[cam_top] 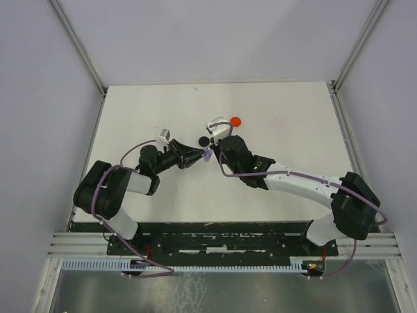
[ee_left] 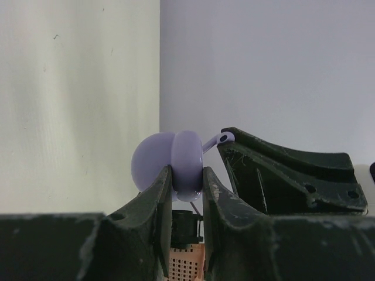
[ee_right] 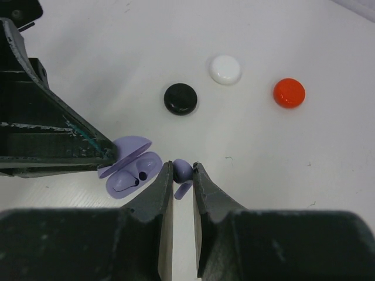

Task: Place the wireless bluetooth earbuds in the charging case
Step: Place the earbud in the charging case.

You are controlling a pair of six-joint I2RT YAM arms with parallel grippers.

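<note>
A tiny lavender comma-shaped wireless earbud (ee_right: 182, 171) is being pinched between the fingers of the right gripper (ee_right: 183, 168). It is hanging just beside the open lavender clamshell charging case (ee_right: 132, 170) at its three o'clock, probably so it can be eased into the dark socket there. The left gripper (ee_left: 187, 175) is clamping that case by its edges, seemingly steadying it with the opening turned toward the earbud, while a black round disc (ee_right: 180, 98), a white round disc (ee_right: 225, 69) and a red round disc (ee_right: 289, 92) are lying apart on the white table (ee_right: 263, 164) between twelve and two o'clock.

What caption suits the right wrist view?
Right pincer holds a lavender earbud beside the open lavender case gripped by the left pincer.
</note>
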